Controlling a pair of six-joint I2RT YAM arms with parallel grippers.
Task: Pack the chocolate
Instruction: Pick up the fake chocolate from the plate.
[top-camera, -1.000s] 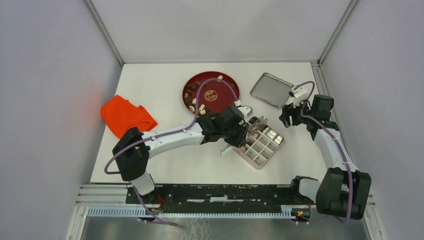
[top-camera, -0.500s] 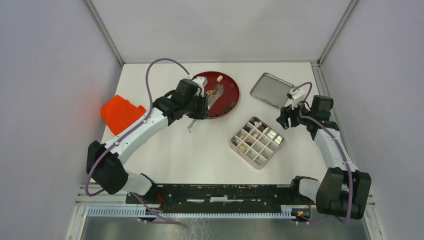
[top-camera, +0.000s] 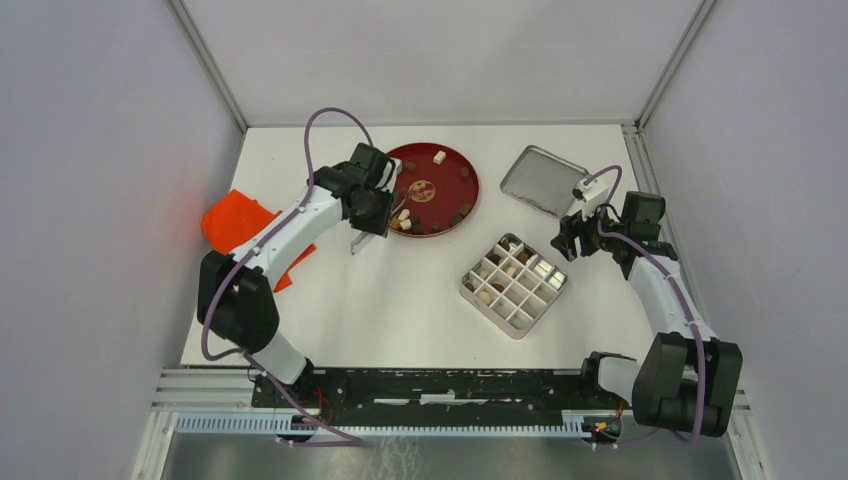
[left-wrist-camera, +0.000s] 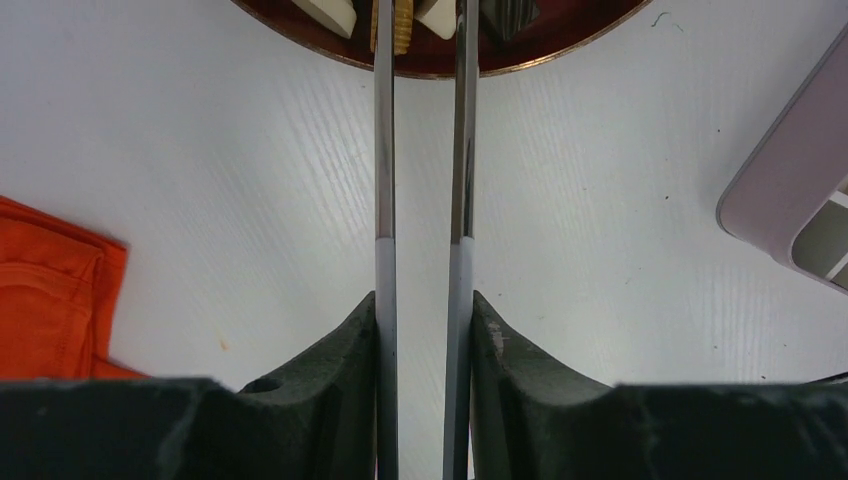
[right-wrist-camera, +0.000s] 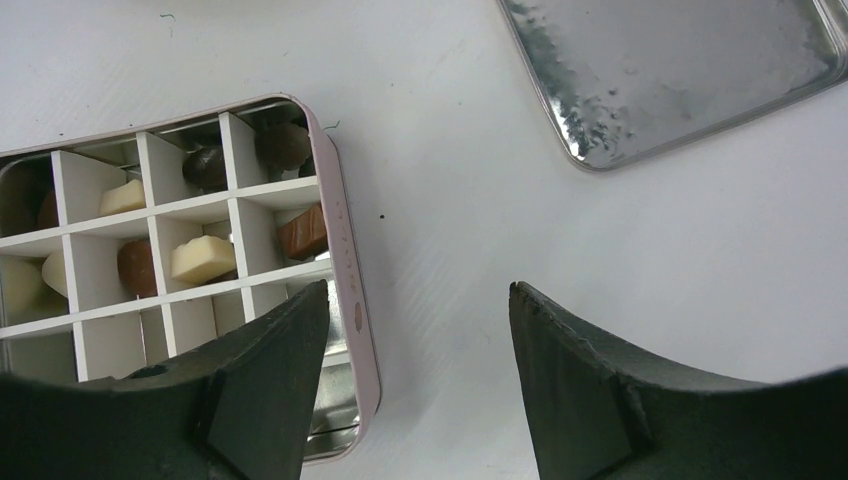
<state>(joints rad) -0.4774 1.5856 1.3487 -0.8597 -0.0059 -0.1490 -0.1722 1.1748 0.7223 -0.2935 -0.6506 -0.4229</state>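
Left pincer (left-wrist-camera: 422, 305) around tweezers (left-wrist-camera: 384, 150), their tips amid chocolate (left-wrist-camera: 325, 10) on red plate (left-wrist-camera: 425, 65).

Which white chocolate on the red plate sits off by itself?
The cream-white piece at the far rim of the red plate; the others crowd its near-left edge.

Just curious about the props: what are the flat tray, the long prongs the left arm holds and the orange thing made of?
The flat tray looks like bare metal: silvery, mottled mirror sheen, raised rim. The prongs seem polished steel tweezers: thin, bright, reflective blades. The orange thing looks like matte cloth: soft folds and a stitched hem.
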